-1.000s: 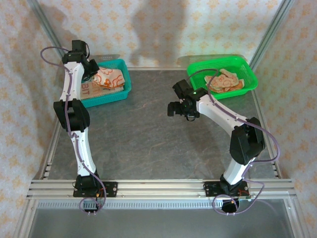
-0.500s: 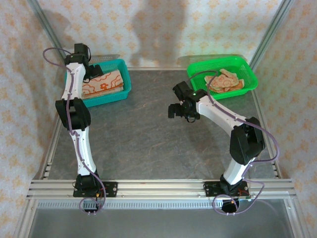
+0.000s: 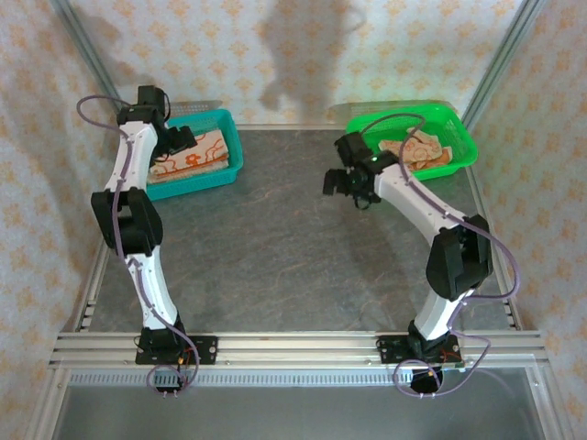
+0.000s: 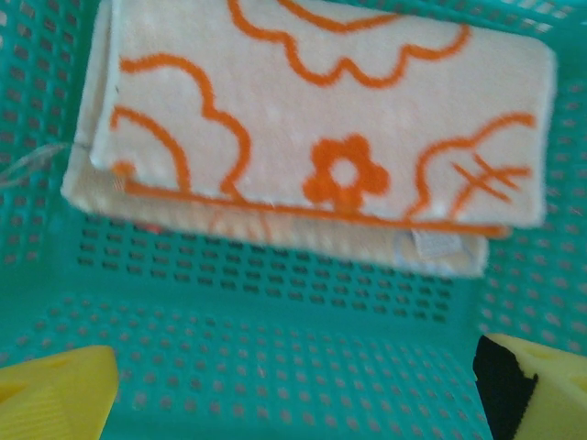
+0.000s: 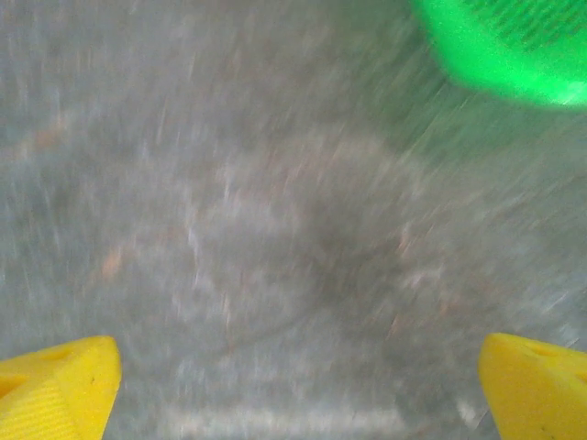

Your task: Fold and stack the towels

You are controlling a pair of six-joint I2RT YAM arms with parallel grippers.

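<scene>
The left tool (image 3: 179,139) hung over the teal basket (image 3: 229,137), which stood at the far left corner of the table (image 3: 275,238). Its jaws stood wide apart with nothing between them. In the left wrist view the two yellow fingertips (image 4: 55,394) sat at the bottom corners, above the basket's perforated floor. A folded towel (image 4: 321,119) lay flat inside this basket. It was cream, with an orange flower and orange cloud-like outlines. A second cream layer with a small white label showed under its near edge. Whether that layer was a separate towel could not be told.

The right tool (image 3: 341,181) was held above bare table near the far edge, just left of the green basket (image 3: 459,128) at the far right corner. Its jaws were also spread wide and held nothing. The right wrist view was blurred. It showed grey table between the yellow fingertips (image 5: 55,385) and a corner of the green basket at the upper right. Crumpled towels (image 3: 417,151), orange and cream, lay heaped inside the green basket, well apart from the folded one.
</scene>
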